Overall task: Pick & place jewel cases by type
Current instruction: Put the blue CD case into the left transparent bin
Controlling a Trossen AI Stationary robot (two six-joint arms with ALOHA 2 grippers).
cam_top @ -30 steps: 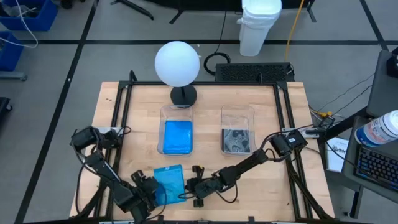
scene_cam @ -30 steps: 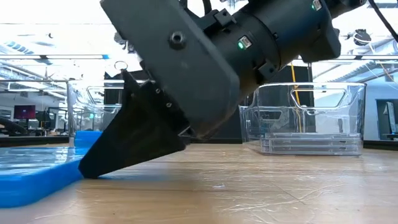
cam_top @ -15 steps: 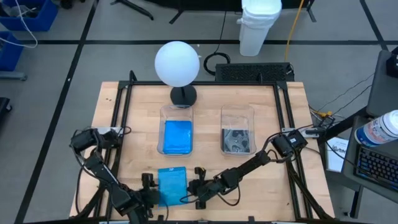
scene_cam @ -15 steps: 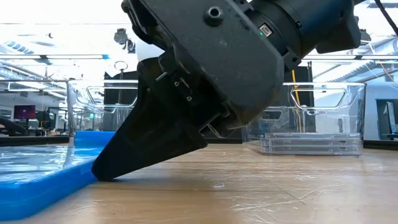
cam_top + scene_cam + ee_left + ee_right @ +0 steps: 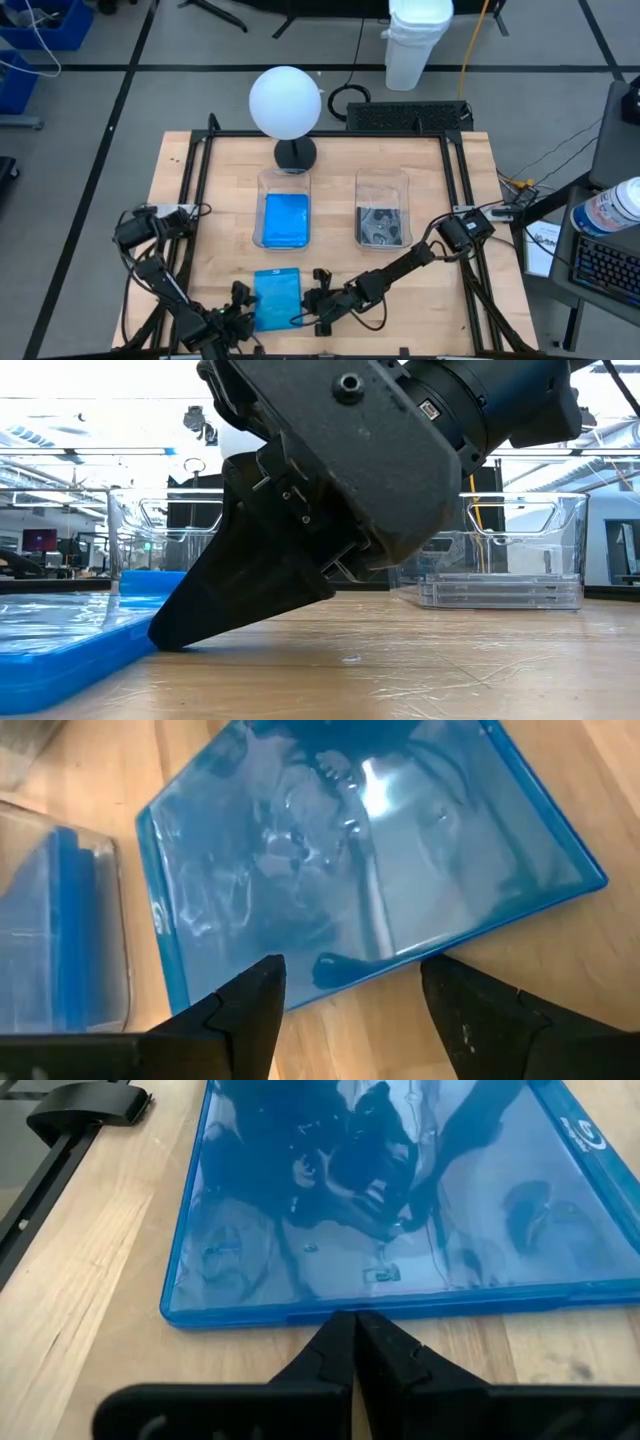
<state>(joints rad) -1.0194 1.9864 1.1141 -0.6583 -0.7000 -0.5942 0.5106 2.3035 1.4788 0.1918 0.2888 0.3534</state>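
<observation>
Case of glossy translucent blue plastic, thin flat rectangle, lies flat on the wooden table near its front edge, left of centre. Surface is mirror-slick and throws reflections in both wrist views; raised rim runs along its edges.

Right gripper sits at the case's right long edge, matte black fingers pressed together into one wedge, tip just at the rim, pinching nothing. In the low view that wedge rests its point on the wood against the blue edge.

Left gripper is at the case's left side near the table's front edge, fingers spread wide, case edge showing between them, no grip.

Farther back, two clear hard-plastic tubs sit side by side mid-table: left tub holds a stack of blue cases, right tub holds clear/grey cases with discs showing. White matte sphere on a black base stands at the rear edge.
</observation>
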